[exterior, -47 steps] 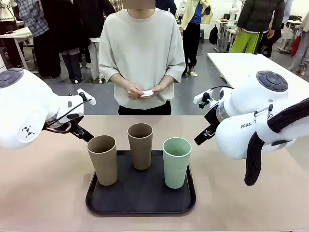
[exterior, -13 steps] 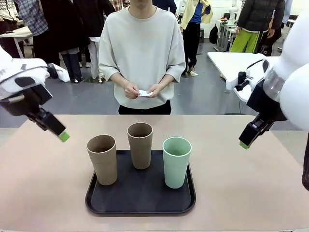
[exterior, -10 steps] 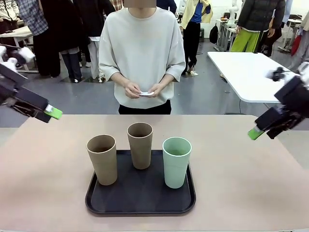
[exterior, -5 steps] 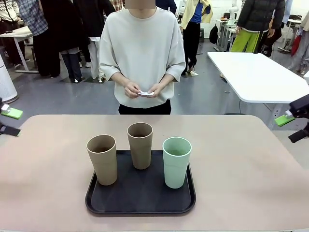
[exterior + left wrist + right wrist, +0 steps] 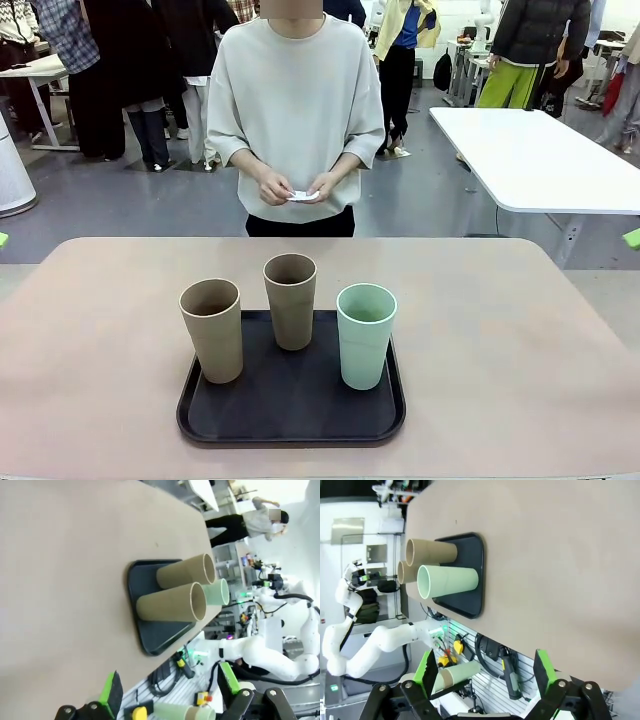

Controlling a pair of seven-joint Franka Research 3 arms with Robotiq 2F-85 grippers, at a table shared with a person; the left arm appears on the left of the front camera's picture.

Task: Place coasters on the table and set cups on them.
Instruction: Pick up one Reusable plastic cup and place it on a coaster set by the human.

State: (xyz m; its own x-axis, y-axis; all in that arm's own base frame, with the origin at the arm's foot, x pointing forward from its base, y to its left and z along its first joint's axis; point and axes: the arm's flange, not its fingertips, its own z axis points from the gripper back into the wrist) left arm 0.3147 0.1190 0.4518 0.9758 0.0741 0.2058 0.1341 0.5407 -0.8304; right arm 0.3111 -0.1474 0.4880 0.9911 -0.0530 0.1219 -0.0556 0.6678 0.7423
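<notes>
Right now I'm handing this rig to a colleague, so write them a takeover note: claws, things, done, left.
Left claw: open, empty. Right claw: open, empty; both away from the cups.
Front tan cup, rear tan cup and mint cup stand upright on the black tray on the table.
Person's hands hold something small and white, likely the coasters.
Done: nothing placed. Left: coasters onto the table, a cup on each.

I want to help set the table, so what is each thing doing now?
Left brown cup: upright on the black tray.
Middle brown cup: upright on the tray.
Green cup: upright on the tray.
Coasters: in the person's hands, off the table.
Left tool: open, empty.
Right tool: open, empty.
</notes>
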